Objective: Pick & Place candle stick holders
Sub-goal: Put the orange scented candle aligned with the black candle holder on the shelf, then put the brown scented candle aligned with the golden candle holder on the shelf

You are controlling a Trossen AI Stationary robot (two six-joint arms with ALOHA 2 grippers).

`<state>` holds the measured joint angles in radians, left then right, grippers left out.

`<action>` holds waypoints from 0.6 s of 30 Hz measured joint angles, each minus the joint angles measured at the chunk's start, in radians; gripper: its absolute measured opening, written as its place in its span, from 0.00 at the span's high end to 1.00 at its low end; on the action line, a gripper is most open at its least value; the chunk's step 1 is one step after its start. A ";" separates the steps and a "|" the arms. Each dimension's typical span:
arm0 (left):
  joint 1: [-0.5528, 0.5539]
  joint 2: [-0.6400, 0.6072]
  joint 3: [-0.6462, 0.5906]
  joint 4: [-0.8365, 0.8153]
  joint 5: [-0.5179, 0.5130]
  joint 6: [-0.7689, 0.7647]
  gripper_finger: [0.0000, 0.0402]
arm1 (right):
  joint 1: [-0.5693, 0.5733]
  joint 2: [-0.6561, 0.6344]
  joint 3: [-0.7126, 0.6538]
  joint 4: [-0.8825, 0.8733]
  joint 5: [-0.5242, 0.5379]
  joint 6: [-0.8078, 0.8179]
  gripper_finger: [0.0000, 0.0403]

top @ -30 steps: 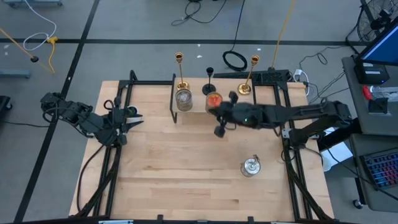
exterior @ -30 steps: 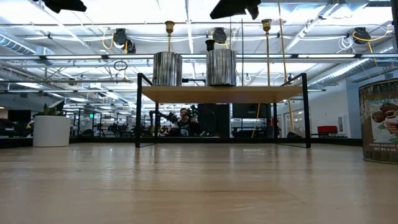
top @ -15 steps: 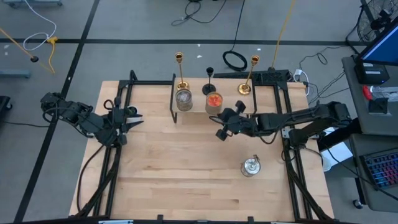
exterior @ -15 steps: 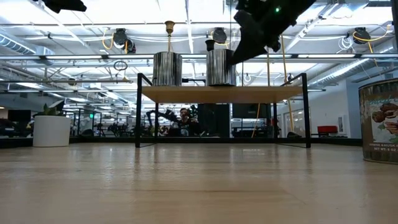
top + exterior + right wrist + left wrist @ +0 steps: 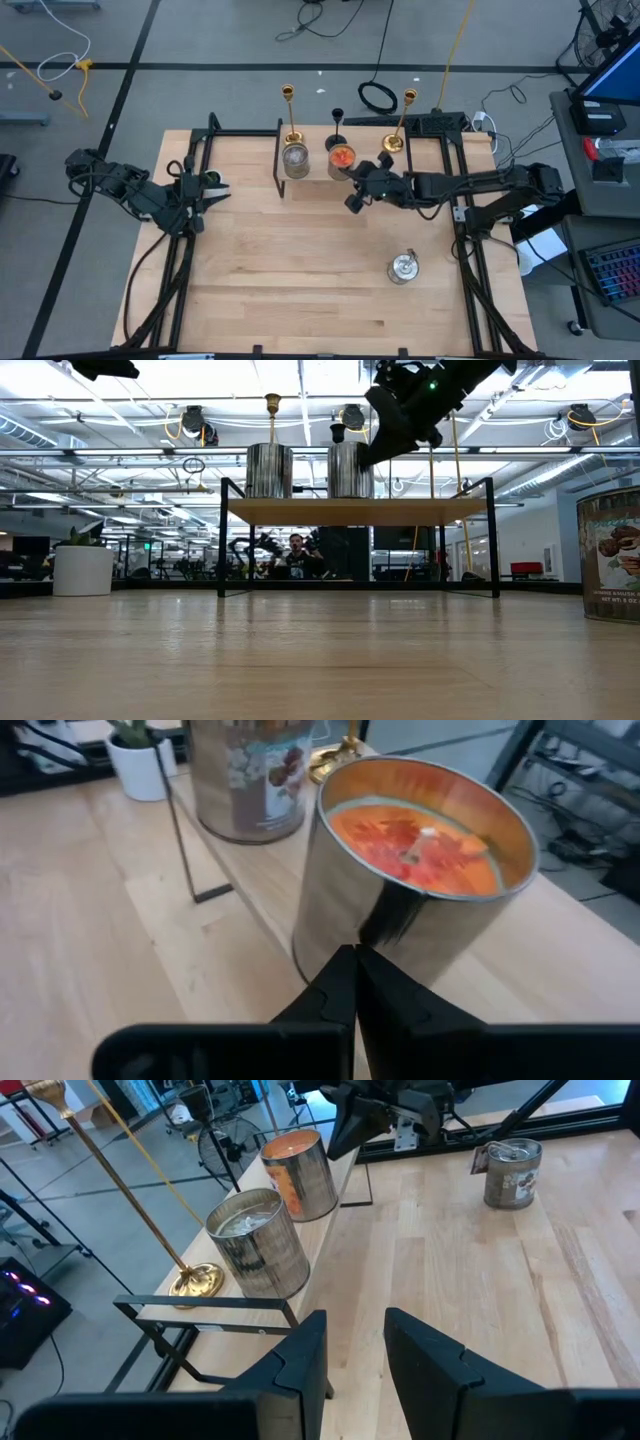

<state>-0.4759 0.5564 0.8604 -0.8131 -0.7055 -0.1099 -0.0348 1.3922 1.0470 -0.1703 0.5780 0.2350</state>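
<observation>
Two tall gold candle stick holders and a shorter black one stand upright on their round bases at the far edge of a raised wooden shelf. My right gripper is shut and hovers over the shelf, its tips right at the near wall of a shiny tin holding an orange candle. It also shows in the low view. My left gripper is open and empty at the table's left. My right gripper's shut fingertips are level with the side wall of the orange candle tin, coming from the table's near right. I cannot tell whether they touch it. The tin stands upright on the shelf.
A second shiny tin stands on the shelf left of the orange one. A third tin stands on the table at the near right. A white pot with a plant stands on the table at the left. Black frame rails run along both sides.
My right gripper has come down from high above the shelf. It has drawn toward the far edge, up to the orange candle tin, and has stayed shut.
</observation>
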 joint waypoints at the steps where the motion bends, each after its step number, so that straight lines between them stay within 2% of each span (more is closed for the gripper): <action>1: 0.000 0.000 0.000 0.000 0.000 0.000 0.73 | -0.005 0.000 0.000 0.007 -0.017 -0.002 1.00; 14: 0.000 0.000 0.000 -0.001 0.000 -0.001 0.73 | -0.011 0.000 0.000 0.033 -0.035 -0.038 1.00; 18: 0.000 0.000 0.000 -0.005 0.000 -0.002 0.73 | 0.031 -0.014 0.000 0.033 -0.100 -0.043 1.00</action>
<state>-0.4759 0.5560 0.8604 -0.8184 -0.7052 -0.1120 -0.0040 1.3783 1.0466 -0.1372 0.4782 0.1922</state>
